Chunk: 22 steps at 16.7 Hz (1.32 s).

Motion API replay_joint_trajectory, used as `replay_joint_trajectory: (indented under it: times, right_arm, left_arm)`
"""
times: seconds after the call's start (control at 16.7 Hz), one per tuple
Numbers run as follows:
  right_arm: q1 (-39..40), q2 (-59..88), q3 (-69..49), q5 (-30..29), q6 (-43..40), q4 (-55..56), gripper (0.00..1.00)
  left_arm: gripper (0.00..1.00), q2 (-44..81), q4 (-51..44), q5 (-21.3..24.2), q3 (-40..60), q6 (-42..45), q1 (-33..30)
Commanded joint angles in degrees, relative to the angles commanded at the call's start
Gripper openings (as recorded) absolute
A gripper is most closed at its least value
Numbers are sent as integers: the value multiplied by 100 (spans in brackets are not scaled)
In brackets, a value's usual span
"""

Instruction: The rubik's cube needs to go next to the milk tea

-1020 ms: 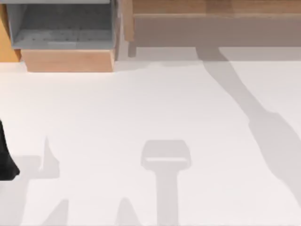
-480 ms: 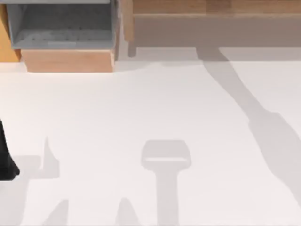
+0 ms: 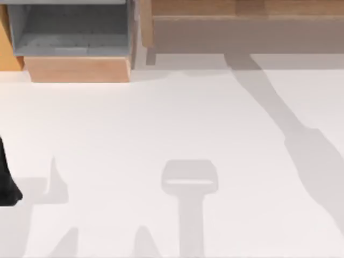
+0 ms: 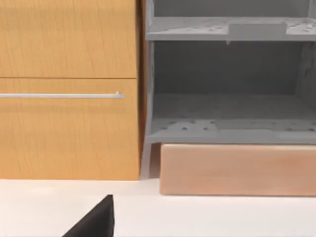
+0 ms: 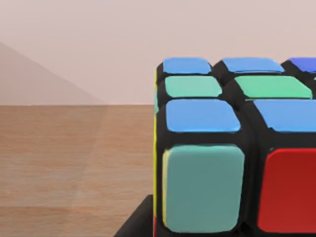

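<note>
Cube (image 5: 232, 148) fills the right wrist view, apparently mid-carry, grip unclear; next, finding the milk tea and setting down beside it.

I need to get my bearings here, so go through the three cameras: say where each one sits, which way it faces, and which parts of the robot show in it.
Top view: above the table, looking down; a dark part of the left arm at its left edge.
Left wrist view: low on the left arm, facing the wooden cabinet and grey shelf unit; a dark gripper part at the edge.
Right wrist view: on the right arm, close against the rubik's cube; a dark gripper part beneath.
Shared: the grey shelf unit and the wooden block under it, in top and left wrist views.
</note>
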<state>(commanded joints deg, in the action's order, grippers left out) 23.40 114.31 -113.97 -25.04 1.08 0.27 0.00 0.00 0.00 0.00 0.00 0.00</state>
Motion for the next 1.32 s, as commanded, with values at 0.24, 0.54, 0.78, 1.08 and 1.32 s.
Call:
replay_joint_trajectory:
  times: [0.24,0.54,0.78,1.08,1.32]
  right_arm:
    - [-120,-147,-23,137,-148,-51,0]
    - [-770,-945,236,772,-821,-367,0]
    - [-1298,-1579,634,1232,-1269,-744,0]
    - [-1922,-2227,1141,1742,-1749,-1222,0]
    - [-2399,-2635,1608,2082,-2061,-1647,0]
  left_arm:
    - [100,0,0,0,0,0,0]
    - [100,0,0,0,0,0,0]
    - [100,0,0,0,0,0,0]
    - [100,0,0,0,0,0,0]
    - [100,0,0,0,0,0,0]
